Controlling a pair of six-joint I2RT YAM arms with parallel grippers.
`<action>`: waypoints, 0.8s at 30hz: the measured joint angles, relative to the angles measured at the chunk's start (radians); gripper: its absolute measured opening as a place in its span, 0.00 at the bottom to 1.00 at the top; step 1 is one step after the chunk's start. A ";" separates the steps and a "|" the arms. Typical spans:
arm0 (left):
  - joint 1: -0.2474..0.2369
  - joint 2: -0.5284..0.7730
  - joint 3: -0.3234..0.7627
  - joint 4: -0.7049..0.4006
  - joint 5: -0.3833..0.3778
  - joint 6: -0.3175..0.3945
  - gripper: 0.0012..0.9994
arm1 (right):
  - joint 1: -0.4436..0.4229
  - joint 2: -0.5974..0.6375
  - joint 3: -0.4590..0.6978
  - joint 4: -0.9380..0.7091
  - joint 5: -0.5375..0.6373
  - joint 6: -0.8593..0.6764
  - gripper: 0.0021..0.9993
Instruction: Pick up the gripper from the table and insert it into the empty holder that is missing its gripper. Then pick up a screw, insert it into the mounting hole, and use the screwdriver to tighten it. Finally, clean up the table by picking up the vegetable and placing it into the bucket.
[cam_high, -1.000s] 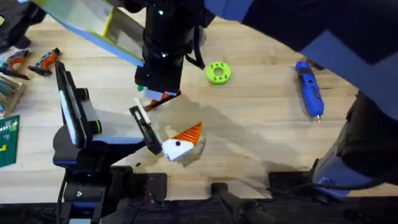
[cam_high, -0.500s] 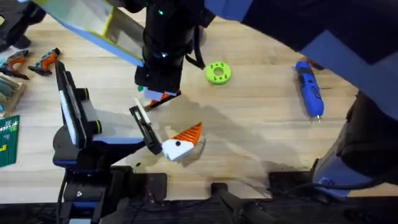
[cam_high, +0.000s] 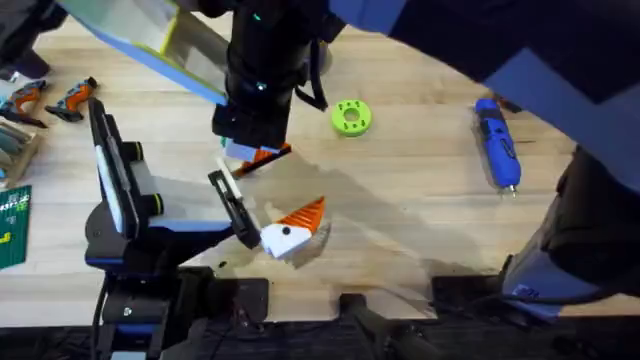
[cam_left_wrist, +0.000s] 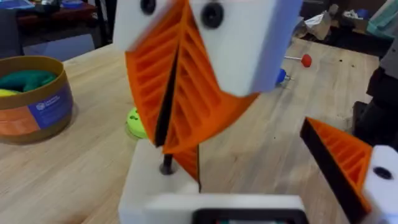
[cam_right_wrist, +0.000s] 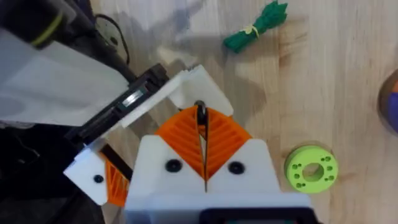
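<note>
While the right arm reaches over the middle, change: it has crept a touch left and away from its base in the last second; nothing else on the table has moved.
Right gripper: pads pressed together on a thin dark pin, likely the screw.
Screw position: upright, its lower end at the top face of the holder.
Left gripper: spread wide, holding nothing; one side is the holder, the other carries an orange tip.
Wedge: an orange piece with a black side stands at the holder just behind the screw, probably already seated; this cannot be confirmed.
Meaning: the shift reads as a fine alignment of the screw over the mounting hole; driving and clean-up remain.
Screwdriver: flat on the table, well to the right, untouched.
Vegetable: on the table beyond the holder, not yet in the bucket.
Surface: pale wood table, with a lime disc near the right arm and small orange-handled tools at the left edge.
Room: cluttered benches behind the table.
</note>
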 joint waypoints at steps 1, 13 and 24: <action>0.000 0.000 0.000 0.000 0.000 0.000 0.99 | 0.000 0.000 0.001 0.002 -0.006 0.001 0.00; 0.000 0.000 0.000 0.000 0.000 0.000 0.99 | 0.000 0.000 0.002 0.013 -0.024 0.016 0.00; 0.000 0.000 0.000 0.000 0.000 0.000 0.99 | -0.007 0.000 0.018 -0.005 -0.024 0.016 0.00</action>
